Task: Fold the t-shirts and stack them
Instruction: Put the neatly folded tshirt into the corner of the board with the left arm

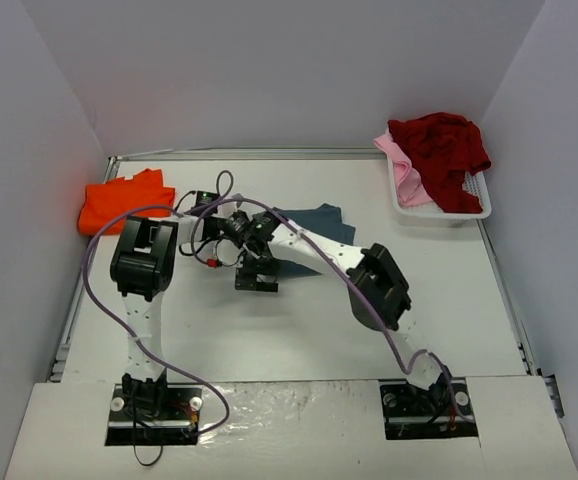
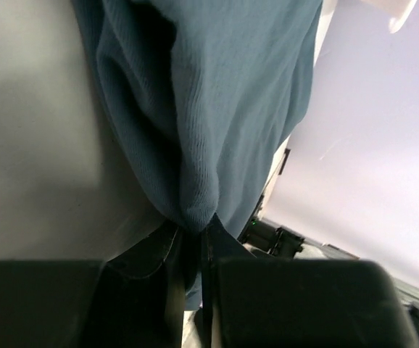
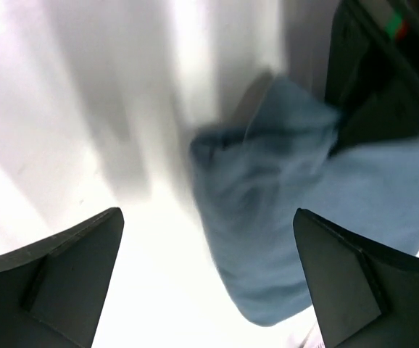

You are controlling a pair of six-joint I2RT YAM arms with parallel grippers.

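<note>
From the overhead camera I see both arms reaching in to the middle of the white tabletop (image 1: 269,330), meeting over the slate blue-grey soft cloth t-shirt (image 1: 321,221). That shirt lies mid-table, partly hidden under the two wrists.

The left gripper (image 1: 231,228) is clenched on it. On my left wrist feed the black fingers (image 2: 162,250) sit pressed together, with a fold of the blue-grey shirt (image 2: 209,109) pinched between them. The rest of the cloth hangs away from the left gripper (image 2: 195,232) in loose vertical folds.

The right gripper (image 1: 256,272) is released. On the right wrist feed its two dark fingers (image 3: 72,254) stand wide apart at the bottom corners. A blurred bunch of the blue-grey shirt (image 3: 267,217) lies on the table between them, touching neither that I can see. The right gripper (image 3: 206,217) points down at that bunch.

The bright orange cloth t-shirt (image 1: 124,203) lies in a rough fold at the far left edge of the table. The dark red cloth t-shirt (image 1: 444,150) and the pale pink cloth t-shirt (image 1: 404,170) are heaped in the white slotted plastic basket (image 1: 481,190) at the far right corner, the red mostly on top.
</note>
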